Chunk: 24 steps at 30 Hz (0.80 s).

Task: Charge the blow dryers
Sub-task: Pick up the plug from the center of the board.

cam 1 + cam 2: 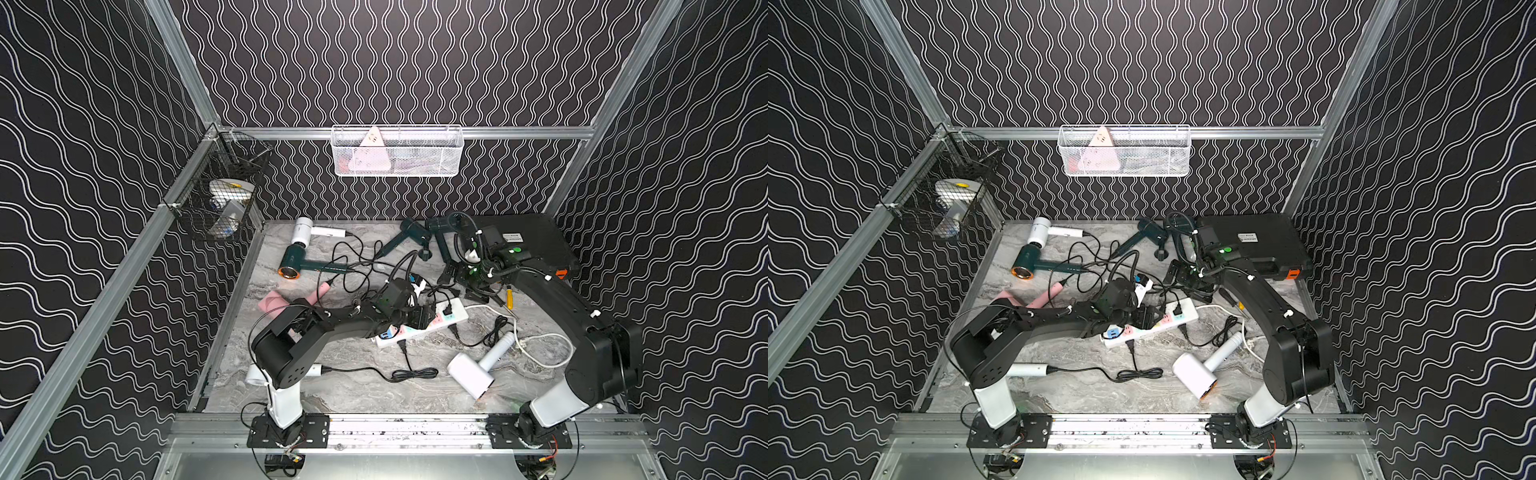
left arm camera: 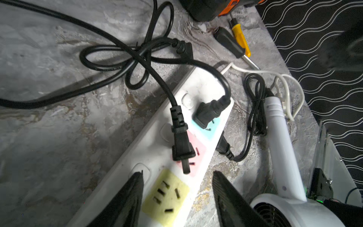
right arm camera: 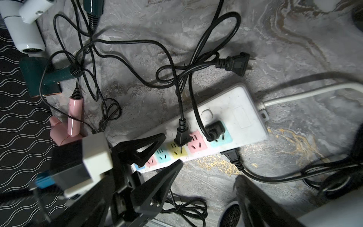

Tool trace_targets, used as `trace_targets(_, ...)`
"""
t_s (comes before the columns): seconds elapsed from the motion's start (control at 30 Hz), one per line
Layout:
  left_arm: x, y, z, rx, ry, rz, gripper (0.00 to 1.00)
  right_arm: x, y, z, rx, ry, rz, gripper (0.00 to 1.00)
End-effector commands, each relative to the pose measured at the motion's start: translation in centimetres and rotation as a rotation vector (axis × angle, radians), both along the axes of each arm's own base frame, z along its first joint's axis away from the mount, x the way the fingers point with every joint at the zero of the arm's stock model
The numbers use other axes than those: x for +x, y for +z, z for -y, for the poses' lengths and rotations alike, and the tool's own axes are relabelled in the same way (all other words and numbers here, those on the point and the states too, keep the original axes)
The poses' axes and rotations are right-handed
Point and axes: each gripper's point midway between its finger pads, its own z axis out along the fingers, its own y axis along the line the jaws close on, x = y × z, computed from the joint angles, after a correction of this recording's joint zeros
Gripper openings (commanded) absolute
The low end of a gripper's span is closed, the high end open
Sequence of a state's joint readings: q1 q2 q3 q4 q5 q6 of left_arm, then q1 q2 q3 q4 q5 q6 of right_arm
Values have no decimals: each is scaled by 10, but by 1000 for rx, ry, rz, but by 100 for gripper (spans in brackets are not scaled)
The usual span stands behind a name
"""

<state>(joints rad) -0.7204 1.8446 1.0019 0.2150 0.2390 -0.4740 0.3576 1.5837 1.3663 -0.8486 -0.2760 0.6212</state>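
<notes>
Straddling power strip [image 2: 202,84] edge: left end effector [image 2: 177,173], jaws apart.

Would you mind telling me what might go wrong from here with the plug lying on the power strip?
1. The loose plug lies on the strip with its prongs bare, not in a socket; the open left end effector could nudge it off.
2. Its cord runs through a knot of cords; a tug there might drag the seated plug out of the teal socket.
</notes>
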Motion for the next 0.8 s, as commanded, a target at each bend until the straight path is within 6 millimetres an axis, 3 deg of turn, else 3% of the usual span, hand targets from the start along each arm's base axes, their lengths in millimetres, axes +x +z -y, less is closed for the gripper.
trace_targets(0.0, 4, -4, 6, 36, -5, -17, 57, -1, 6, 0, 35, -24, 10, 99)
trace_targets(0.27, 16, -24, 10, 128, 1, -31, 46, -7, 10, 8, 33, -28, 29, 99)
trace_targets(0.37, 15, -27, 11, 126, -2, -31, 36, -7, 9, 8, 50, -27, 38, 99)
trace_targets(0.43, 13, -26, 10, 121, -6, -24, 24, -8, 9, 4, 64, -3, 48, 99)
trace_targets(0.57, 8, -17, 5, 102, -15, 9, 4, -8, 7, -9, 129, 43, 42, 99)
trace_targets(0.67, 1, -2, -2, 78, -26, 69, 0, -12, 1, -24, 197, 99, -27, 97)
trace_targets(0.77, -9, 9, -11, 58, -39, 118, 0, -14, -5, -35, 249, 120, -95, 84)
